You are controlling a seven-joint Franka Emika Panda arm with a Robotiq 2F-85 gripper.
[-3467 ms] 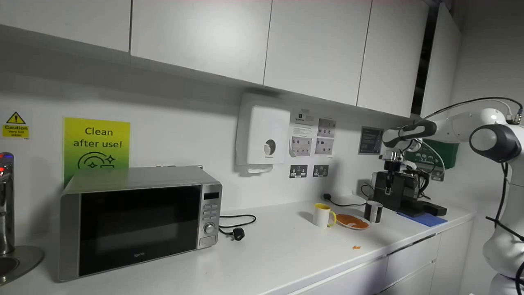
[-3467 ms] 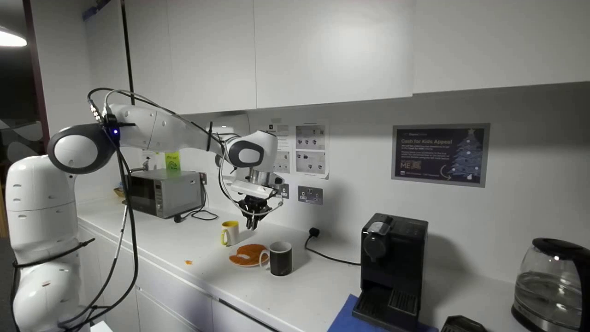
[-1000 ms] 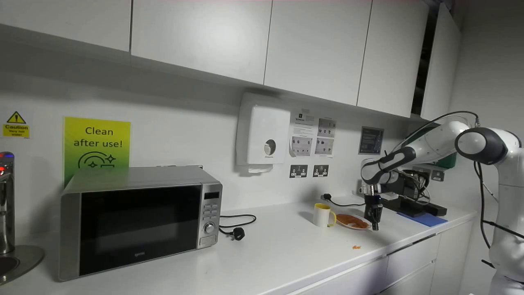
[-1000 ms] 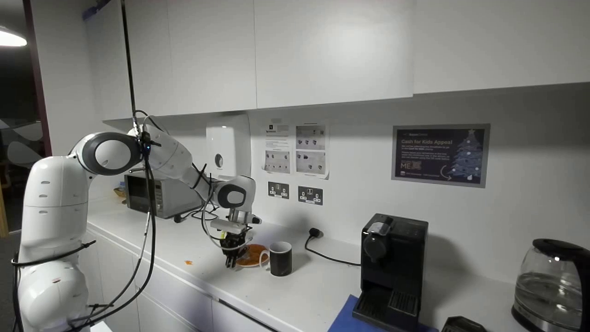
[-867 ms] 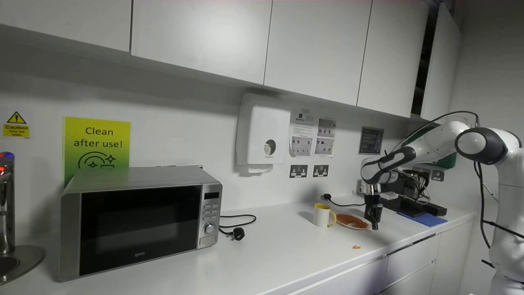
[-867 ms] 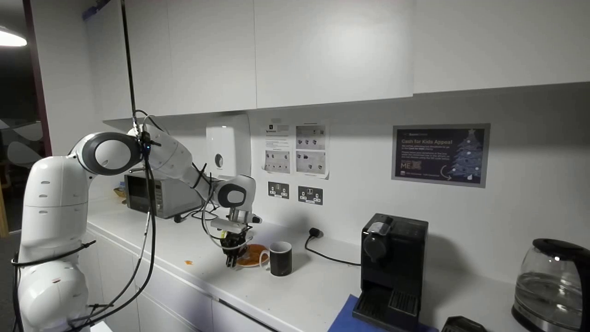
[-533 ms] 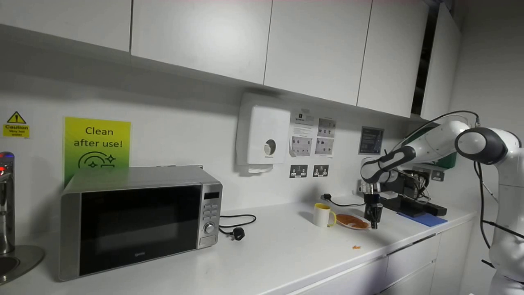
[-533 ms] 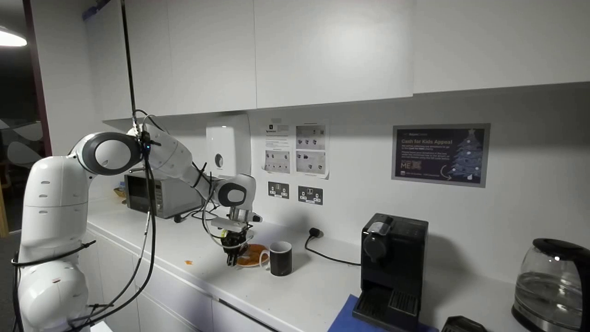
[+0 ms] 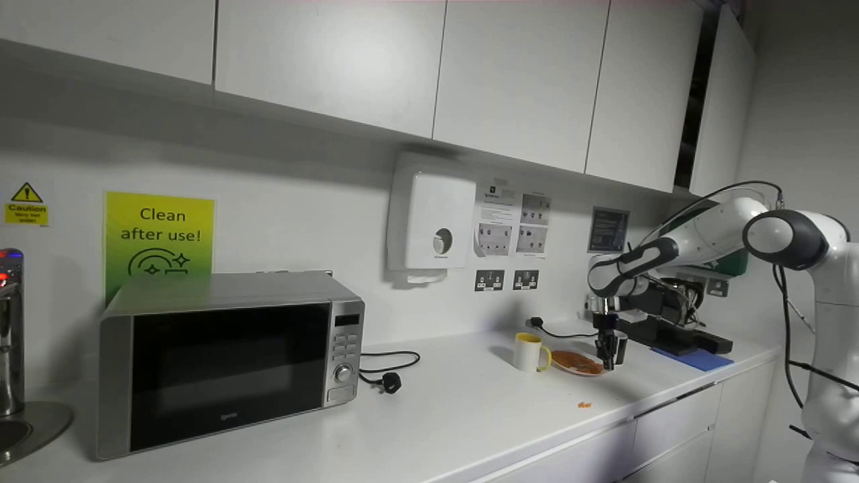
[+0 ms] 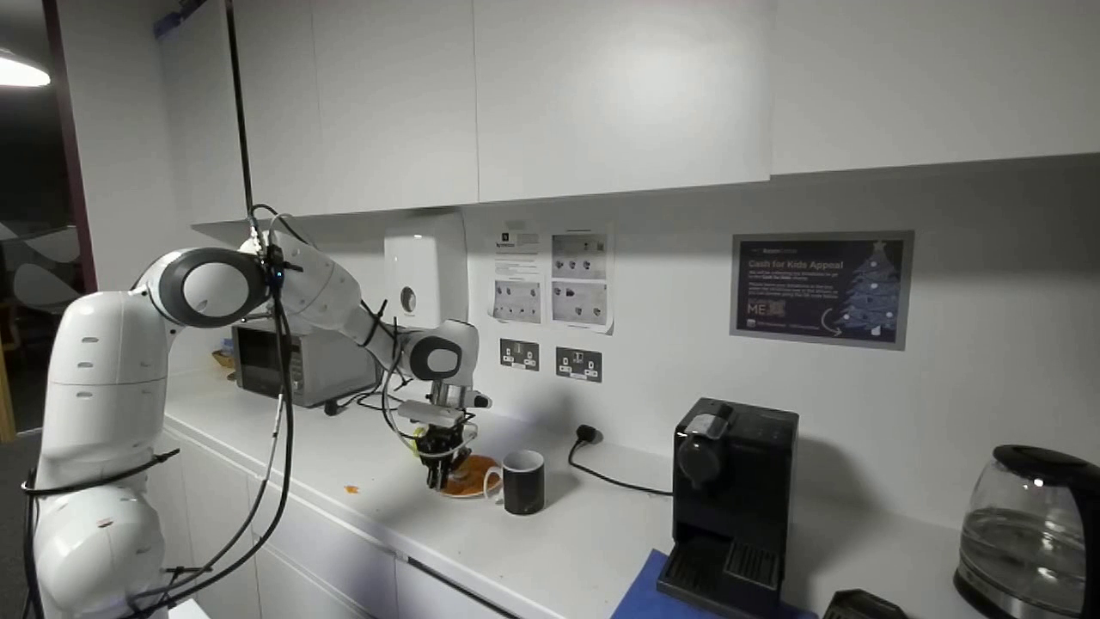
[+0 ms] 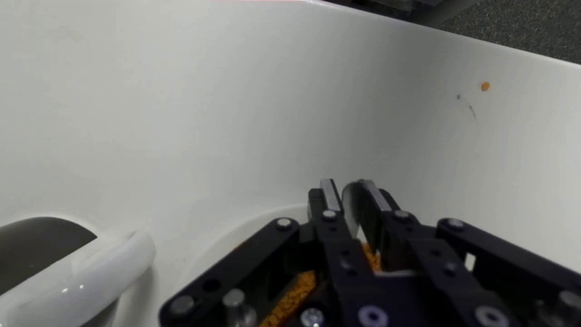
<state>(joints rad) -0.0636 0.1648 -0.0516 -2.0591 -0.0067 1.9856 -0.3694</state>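
My gripper (image 9: 609, 365) points down low over the counter, at the edge of the plate (image 11: 254, 222); in the other views the gripper (image 10: 436, 483) (image 11: 347, 188) appears close in front of it. On that plate lies orange, bean-like food (image 10: 478, 473), partly visible between and beside the finger links. A narrow gap separates the fingertips. Within it shows a smooth grey surface; I cannot tell whether it is a held thing or a finger's inner face. A dark mug (image 10: 524, 486) stands beside the plate, its white handle (image 11: 104, 263) towards the gripper.
A white mug with yellow inside (image 9: 528, 353) stands past the plate. Orange bits (image 9: 584, 405) lie near the front edge. A microwave (image 9: 228, 362), a coffee machine (image 10: 730, 507) on a blue mat (image 10: 640, 593) and a glass kettle (image 10: 1023, 533) share the counter.
From high above the plate, my gripper has come down towards the counter's front. Over the last half second it has risen slightly and shifted towards the plate, uncovering part of the dark mug.
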